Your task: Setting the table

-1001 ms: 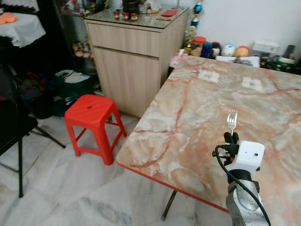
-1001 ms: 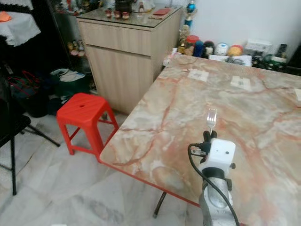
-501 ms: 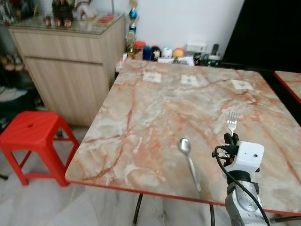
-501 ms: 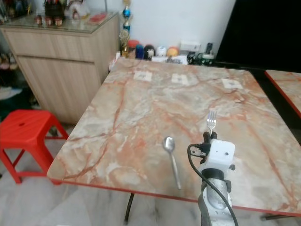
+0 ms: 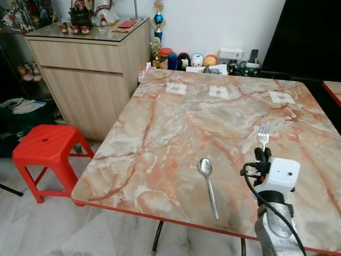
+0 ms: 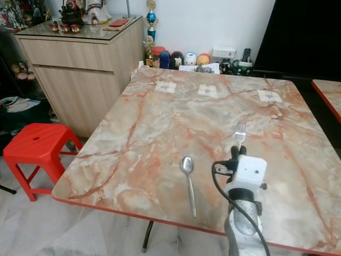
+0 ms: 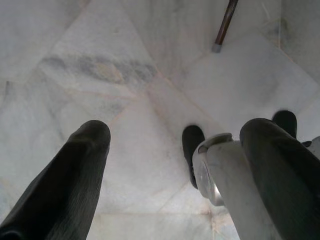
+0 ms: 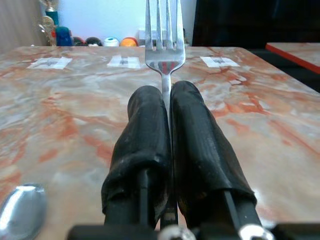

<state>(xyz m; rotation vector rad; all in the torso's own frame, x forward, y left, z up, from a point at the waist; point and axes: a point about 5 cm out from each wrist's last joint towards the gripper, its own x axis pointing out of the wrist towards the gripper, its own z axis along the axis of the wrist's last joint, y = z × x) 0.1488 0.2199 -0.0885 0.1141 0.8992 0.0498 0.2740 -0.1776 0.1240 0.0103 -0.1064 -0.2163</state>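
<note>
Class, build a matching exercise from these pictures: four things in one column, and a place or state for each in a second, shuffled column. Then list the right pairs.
Things
1. fork
2. spoon
3. red stool
4. left gripper

Places or states
A. lying flat on the marble table
B. on the floor beside the table
C. clamped upright in the right gripper
D. open, above the floor

Pairs: 1-C, 2-A, 3-B, 4-D

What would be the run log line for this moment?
right gripper: shut on fork, above table | spoon: lying on table | left gripper: open, idle
</note>
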